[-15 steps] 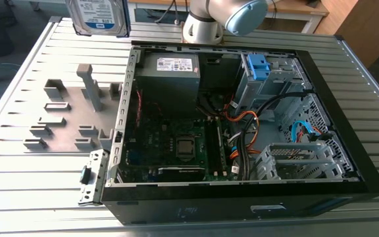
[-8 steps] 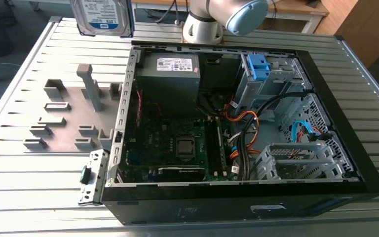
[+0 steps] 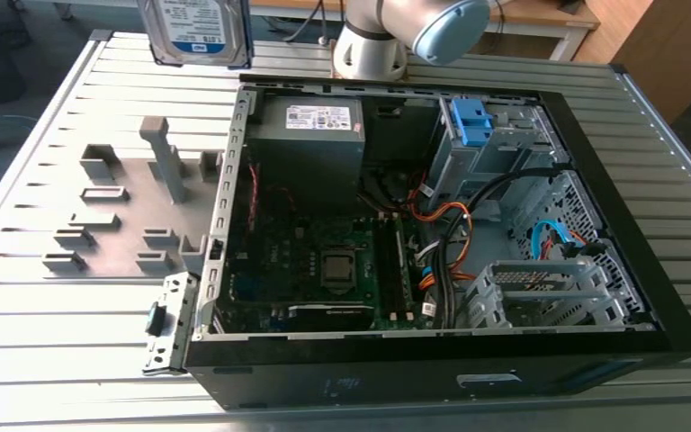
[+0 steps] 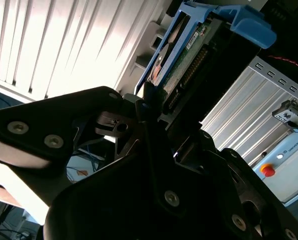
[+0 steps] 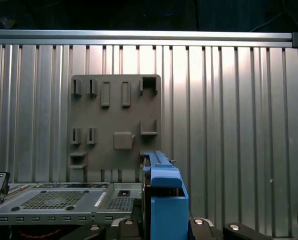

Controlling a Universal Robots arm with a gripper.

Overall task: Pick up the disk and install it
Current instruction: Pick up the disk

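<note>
At the exterior view's left, one grey fixture plate (image 3: 130, 216) with upright pegs lies on the ribbed metal table (image 3: 82, 324). Above the table's far-left part hangs the disk (image 3: 198, 31), label toward the camera, clear of the table and well apart from the case. In the second wrist view the jaws are pinched on the disk's edge, its blue carrier bracket and circuit-board side (image 4: 186, 60) rising out of them. The first wrist view shows the bracket's blue end (image 5: 165, 200) over the same plate (image 5: 116, 125).

Just right of the disk stands the arm's pale base (image 3: 370, 49). Right of the plate sits one open computer case (image 3: 669, 297) holding one grey power supply box (image 3: 309, 148), one blue latch piece (image 3: 471, 121) at the far right, and a perforated metal cage (image 3: 538, 292) at the near right.

Judged from this, picking up is done and the carry is in hand — installing is not yet done. That step calls for squaring the bracket with a free bay in the case and keeping clear of the loose cables (image 3: 442, 220).

Count: one disk, one plate, one case, one arm.
</note>
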